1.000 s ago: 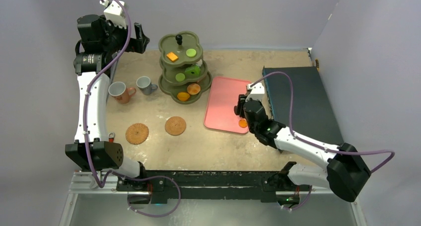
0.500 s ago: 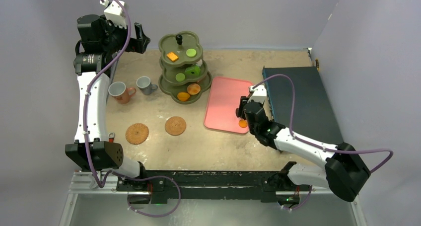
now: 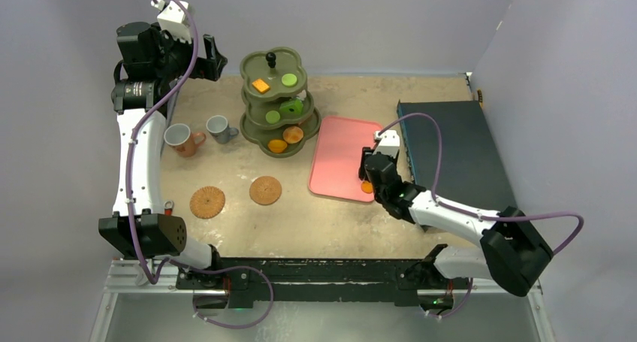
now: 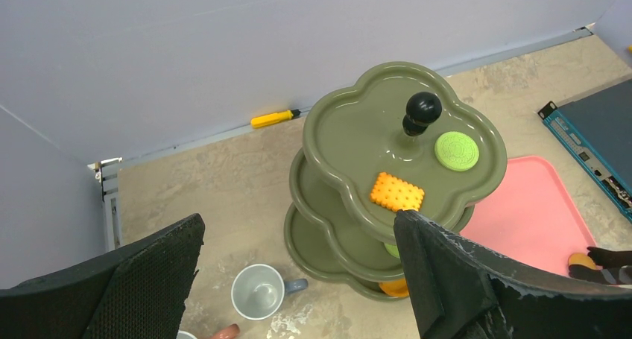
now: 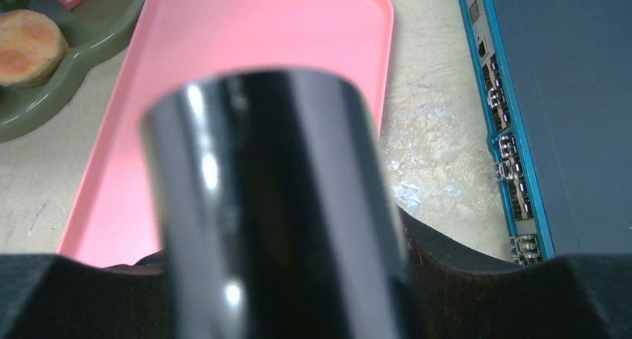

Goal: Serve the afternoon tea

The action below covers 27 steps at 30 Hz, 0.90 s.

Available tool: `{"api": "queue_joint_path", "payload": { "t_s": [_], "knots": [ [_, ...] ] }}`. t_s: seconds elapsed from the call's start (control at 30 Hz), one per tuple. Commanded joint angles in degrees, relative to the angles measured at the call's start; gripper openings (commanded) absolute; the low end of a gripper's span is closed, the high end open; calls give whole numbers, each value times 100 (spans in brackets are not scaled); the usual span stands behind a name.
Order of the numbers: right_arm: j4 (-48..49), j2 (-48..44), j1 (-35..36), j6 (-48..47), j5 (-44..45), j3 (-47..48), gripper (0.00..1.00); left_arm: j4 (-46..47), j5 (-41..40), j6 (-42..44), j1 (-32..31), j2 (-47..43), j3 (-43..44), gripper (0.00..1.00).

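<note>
Right end effector point(image 3: 368, 165) clamped on black tongs point(image 5: 268, 205) beside orange pastry point(image 3: 366, 186) at pink tray point(image 3: 338, 143) edge; off-centre pinch could flick it off. Left end effector point(image 4: 296, 227) gaping, empty.

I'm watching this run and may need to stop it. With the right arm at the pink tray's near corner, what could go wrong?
The orange pastry lies by the pink tray's near rim; the black tongs in the right gripper may nudge it off rather than grip it. The tongs also fill the right wrist view, hiding the pastry, so aiming could suffer.
</note>
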Motion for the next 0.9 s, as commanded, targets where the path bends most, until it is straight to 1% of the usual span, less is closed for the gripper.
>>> {"api": "queue_joint_path", "payload": {
  "t_s": [0.0,0.17,0.4,0.5,0.67,0.77,0.87],
  "knots": [
    [290,73,-14,11,148,-28,55,169,36,-44,63,-44,156,99],
    [337,136,-13,43,145,-92,53,160,22,-44,60,-26,186,99],
    [480,20,-12,-108,310,-28,35,142,27,-61,59,-18,222,99],
    [551,-100,-12,-290,206,130,32,132,15,-62,62,-18,234,99],
    [769,49,-12,-842,14,1098,32,129,10,-66,58,-10,230,99],
    [929,373,-12,-1254,-329,1998,33,125,2,-69,66,-9,228,99],
    [1074,899,-19,-1617,-596,3042,33,116,-16,-70,64,-21,248,99]
  ]
}}
